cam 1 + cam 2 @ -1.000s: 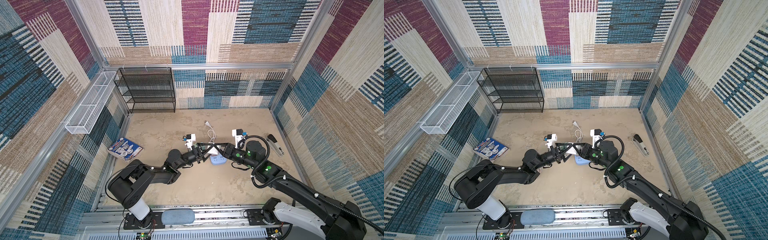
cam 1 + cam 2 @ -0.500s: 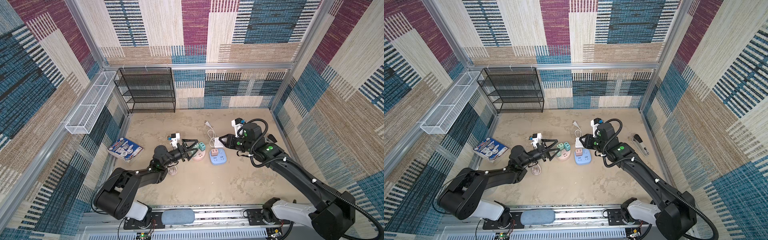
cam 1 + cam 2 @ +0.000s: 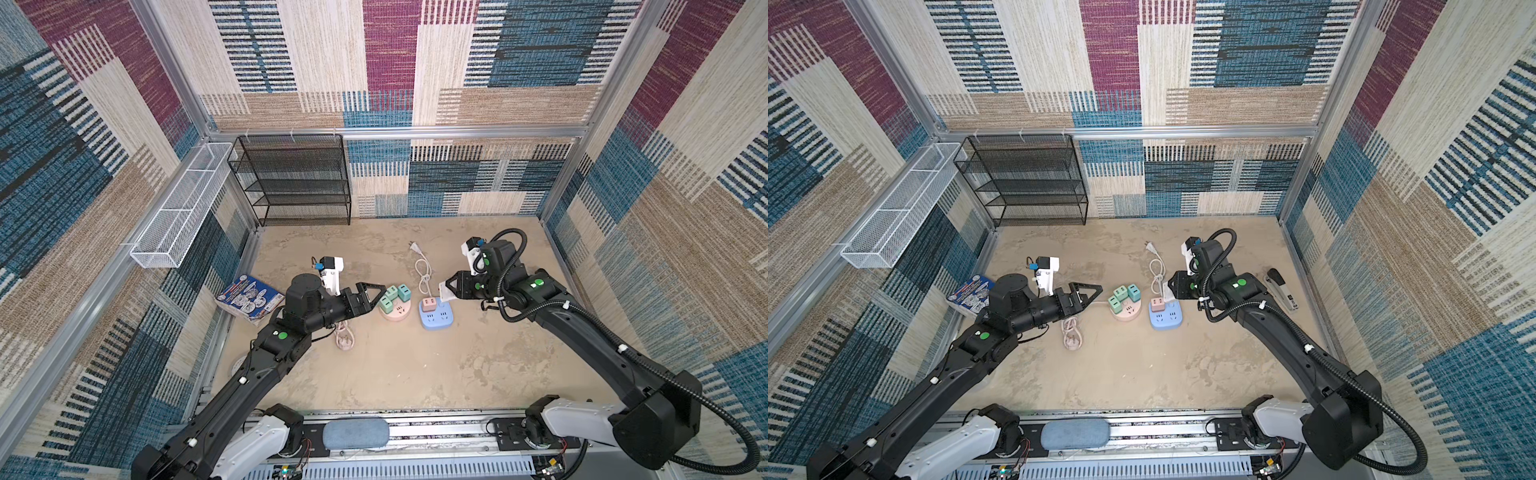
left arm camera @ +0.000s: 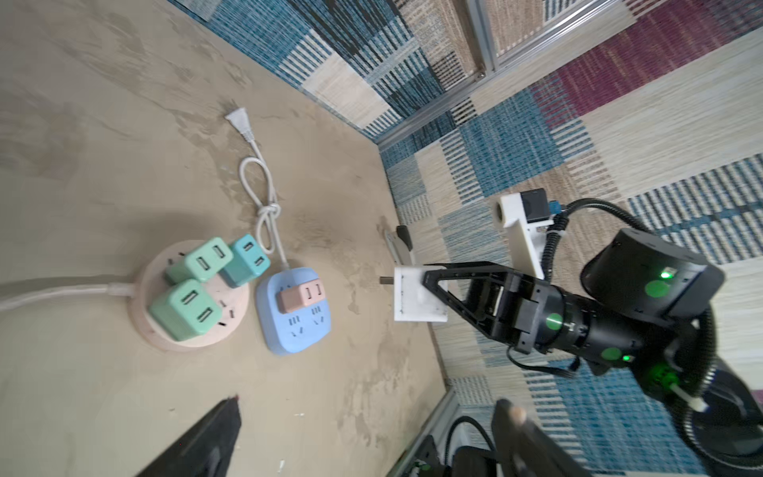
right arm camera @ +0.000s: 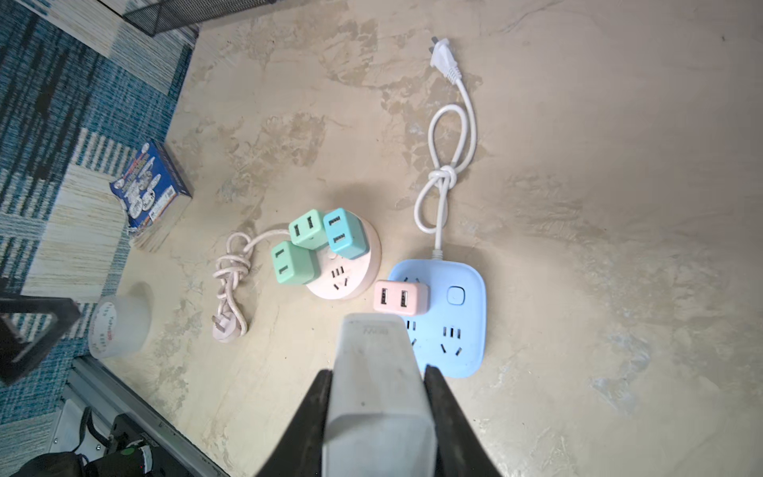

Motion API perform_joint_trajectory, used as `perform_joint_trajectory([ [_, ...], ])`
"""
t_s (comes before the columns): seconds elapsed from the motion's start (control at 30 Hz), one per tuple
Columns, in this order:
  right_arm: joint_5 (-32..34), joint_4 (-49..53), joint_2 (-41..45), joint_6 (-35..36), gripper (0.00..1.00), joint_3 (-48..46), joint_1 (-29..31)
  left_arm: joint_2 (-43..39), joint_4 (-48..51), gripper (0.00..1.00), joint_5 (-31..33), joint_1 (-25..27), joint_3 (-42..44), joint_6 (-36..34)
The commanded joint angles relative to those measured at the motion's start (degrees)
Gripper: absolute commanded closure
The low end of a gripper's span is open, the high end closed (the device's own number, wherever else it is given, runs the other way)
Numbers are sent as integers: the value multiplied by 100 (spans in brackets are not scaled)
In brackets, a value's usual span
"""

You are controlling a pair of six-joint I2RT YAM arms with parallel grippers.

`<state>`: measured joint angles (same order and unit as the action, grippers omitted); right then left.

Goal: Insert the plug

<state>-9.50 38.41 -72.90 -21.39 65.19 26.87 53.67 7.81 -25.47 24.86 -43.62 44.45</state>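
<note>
right tool (image 5: 377, 373) pinching one white plug (image 5: 377, 413), left tool (image 3: 379, 297) spread, two strips (image 5: 351, 285) (image 5: 462, 330), four adapters (image 5: 307, 227) (image 5: 344, 233) (image 5: 291, 262) (image 5: 398, 297)

Blue square plastic power strip (image 5: 466, 330), pink cube adapter (image 5: 398, 297); round pale-pink socket hub (image 5: 355, 285), mint-green cube adapters (image 5: 293, 262), teal cube adapter (image 5: 344, 233); white plastic plug block (image 5: 375, 392); mottled beige bench (image 5: 578, 206).

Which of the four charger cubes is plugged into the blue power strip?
The pink cube, alone on the blue power strip. The two green cubes and the teal cube all stand on the round pink strip beside it.
</note>
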Motion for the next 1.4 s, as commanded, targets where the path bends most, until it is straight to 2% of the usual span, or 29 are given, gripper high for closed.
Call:
perform_joint_trajectory([
  [0.0,372,425,-159,264,100,169,-11,-64,1095,0,550,-12,-96,-788],
  [0.27,357,793,-645,223,100,222,-8,90,1282,0,501,-32,-77,-797],
  [0.5,339,936,-878,310,100,223,-7,165,1841,0,726,-40,-200,-1000],
  [0.67,700,985,-1131,208,100,308,-8,254,2025,0,748,-43,-205,-1117],
  [0.9,761,853,-1443,183,100,477,-8,467,2485,0,1233,-72,-431,-1395],
  [1.37,676,813,-2015,194,100,642,-7,555,2336,1,1124,-139,-385,-1405],
])
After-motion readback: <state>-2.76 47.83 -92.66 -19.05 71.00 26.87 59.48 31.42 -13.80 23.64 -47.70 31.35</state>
